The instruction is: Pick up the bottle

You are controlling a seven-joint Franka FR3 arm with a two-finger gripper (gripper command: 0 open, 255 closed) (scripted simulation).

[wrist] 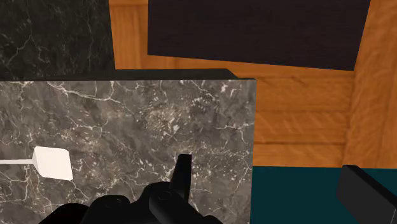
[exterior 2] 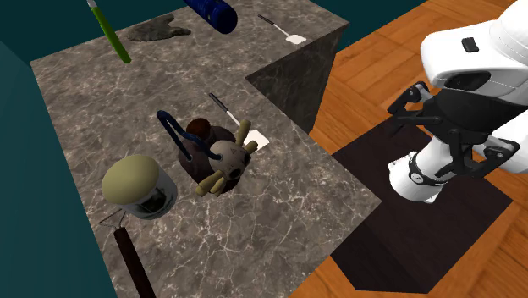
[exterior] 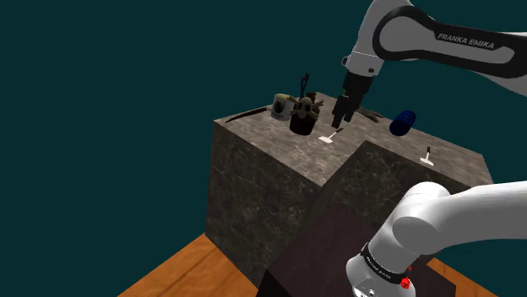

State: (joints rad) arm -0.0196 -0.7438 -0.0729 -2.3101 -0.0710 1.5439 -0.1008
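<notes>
Standing apart, fingers (wrist: 181,177) hover high above counter; shoulder view adds blue bottle (exterior: 403,122).

Picture edges crop the blue bottle (exterior 2: 211,13) — and the white spatula (wrist: 52,163).

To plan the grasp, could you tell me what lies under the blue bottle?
The blue bottle lies on the dark veined stone counter; nothing shows between them. Its own body covers the spot directly beneath.
</notes>
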